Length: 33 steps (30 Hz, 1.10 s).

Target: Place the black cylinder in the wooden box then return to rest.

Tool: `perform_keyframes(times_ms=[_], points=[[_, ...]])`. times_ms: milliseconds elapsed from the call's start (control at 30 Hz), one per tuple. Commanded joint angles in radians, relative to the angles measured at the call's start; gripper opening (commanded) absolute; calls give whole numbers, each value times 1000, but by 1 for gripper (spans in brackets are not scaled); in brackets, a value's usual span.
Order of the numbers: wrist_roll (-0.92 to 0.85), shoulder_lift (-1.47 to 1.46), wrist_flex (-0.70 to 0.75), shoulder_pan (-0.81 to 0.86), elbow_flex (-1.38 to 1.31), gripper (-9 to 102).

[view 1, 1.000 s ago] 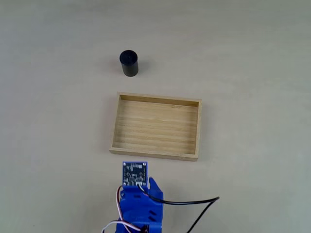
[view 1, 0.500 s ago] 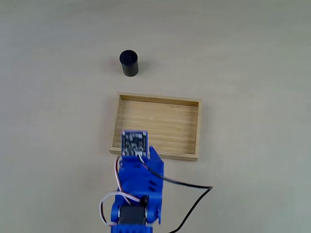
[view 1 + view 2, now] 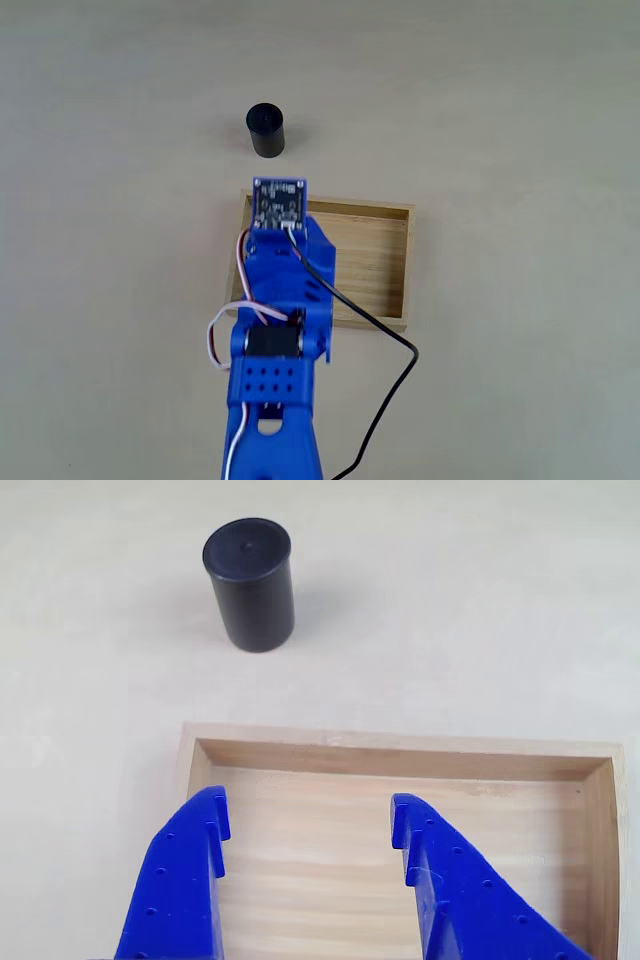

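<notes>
Jaws [image 3: 308,812] apart over wooden box [image 3: 400,760]

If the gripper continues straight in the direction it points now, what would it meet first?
Probably the black cylinder: the open gripper hangs over the wooden box pointing past its far wall. If it travels low, that wall comes first; height is unclear.

Blue arm [image 3: 280,330] over wooden box [image 3: 385,262], black cylinder [image 3: 266,131] upright beyond, claw apparently hidden
</notes>
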Motion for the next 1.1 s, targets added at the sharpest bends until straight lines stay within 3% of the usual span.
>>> perform_keyframes(times_ms=[0, 500, 1067], points=[[-9, 71, -67, -5, -204, 27], [9, 434, -150, -28, -563, 36], [60, 621, -218, -44, -690, 36]])
